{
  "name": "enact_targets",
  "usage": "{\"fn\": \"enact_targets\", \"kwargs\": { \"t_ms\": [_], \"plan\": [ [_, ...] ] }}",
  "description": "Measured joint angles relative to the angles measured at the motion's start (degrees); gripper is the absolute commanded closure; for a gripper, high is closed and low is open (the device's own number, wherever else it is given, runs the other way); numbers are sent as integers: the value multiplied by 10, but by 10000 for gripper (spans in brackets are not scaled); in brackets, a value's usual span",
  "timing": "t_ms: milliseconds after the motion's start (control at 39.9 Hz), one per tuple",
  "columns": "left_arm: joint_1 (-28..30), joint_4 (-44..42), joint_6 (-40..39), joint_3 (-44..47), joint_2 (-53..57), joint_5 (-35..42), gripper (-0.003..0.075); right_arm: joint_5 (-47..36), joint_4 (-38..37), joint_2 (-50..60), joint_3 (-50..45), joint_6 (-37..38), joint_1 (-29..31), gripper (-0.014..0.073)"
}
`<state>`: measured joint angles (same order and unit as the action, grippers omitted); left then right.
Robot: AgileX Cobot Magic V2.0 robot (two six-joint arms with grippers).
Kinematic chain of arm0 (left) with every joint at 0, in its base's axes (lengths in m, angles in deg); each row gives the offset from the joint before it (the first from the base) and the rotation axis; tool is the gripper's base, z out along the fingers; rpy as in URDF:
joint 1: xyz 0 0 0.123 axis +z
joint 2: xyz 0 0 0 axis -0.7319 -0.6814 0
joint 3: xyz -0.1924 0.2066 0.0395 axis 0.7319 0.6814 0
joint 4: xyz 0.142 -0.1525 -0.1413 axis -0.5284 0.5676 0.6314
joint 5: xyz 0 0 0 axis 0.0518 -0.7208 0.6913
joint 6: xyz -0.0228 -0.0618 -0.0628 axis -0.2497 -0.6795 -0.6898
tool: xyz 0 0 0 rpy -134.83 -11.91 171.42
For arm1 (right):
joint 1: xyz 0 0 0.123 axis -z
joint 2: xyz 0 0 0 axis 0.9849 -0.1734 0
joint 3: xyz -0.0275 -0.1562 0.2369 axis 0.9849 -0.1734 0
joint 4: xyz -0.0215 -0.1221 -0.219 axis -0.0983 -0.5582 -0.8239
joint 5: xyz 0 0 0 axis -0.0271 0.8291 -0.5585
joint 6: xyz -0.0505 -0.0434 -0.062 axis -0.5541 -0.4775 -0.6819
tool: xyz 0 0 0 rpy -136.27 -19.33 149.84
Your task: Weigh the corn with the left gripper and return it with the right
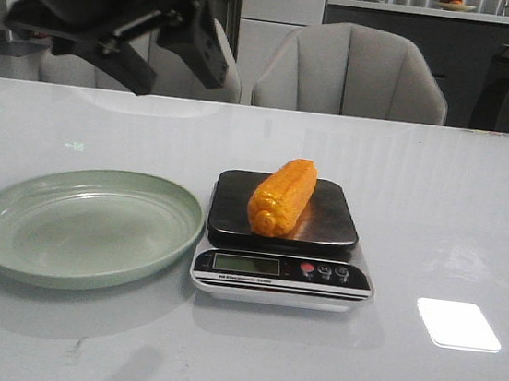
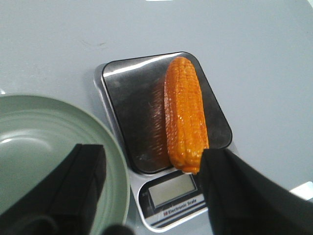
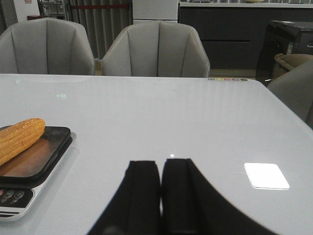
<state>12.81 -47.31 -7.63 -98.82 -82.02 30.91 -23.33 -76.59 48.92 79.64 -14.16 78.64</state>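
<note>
The corn (image 1: 282,197) lay lengthwise on the black platform of the scale (image 1: 282,266), its blunt end toward the display and its tapered tip pointing away from me, toward the chairs (image 1: 353,71). It sat a little right of the platform's middle, and nothing of mine touched it. In my left wrist view the cob's near end slightly overhung the platform edge just above the display.

My left gripper (image 2: 146,188) hung up in the air, high at the far left in the front view, well above the surface (image 1: 457,206). Its fingers (image 2: 78,181) were spread wide, released, with nothing between them; through that gap I could see the green plate (image 1: 83,225), the scale's display and the cob's near end.

The plate sat just beside the scale on its left, rim close to the scale's body, though I could not tell whether they touched. It carried nothing.

My right gripper (image 3: 160,196) was well above the surface, off to the right of the scale and apart from it. Its fingers (image 3: 142,196) were clenched together, only a thin slit showing between them, and they grasped nothing. From that wrist view the scale and the cob showed at the edge of the picture, the cob resting flat on the platform. A bright patch of reflected light (image 1: 458,324) lay on the surface to the right of the scale.
</note>
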Motion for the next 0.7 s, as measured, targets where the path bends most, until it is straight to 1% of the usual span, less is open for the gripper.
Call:
{"fn": "enact_targets", "kwargs": {
  "t_ms": [201, 477, 602, 703],
  "plan": [
    [3, -49, 1, 96, 129, 7, 251, 0, 0, 0, 0, 0, 0, 417],
    [3, -80, 1, 201, 289, 23, 251, 0, 0, 0, 0, 0, 0, 417],
    [3, -84, 1, 243, 369, 22, 251, 0, 0, 0, 0, 0, 0, 417],
    [4, -86, 1, 268, 441, 0, 251, 0, 0, 0, 0, 0, 0, 417]
  ]
}}
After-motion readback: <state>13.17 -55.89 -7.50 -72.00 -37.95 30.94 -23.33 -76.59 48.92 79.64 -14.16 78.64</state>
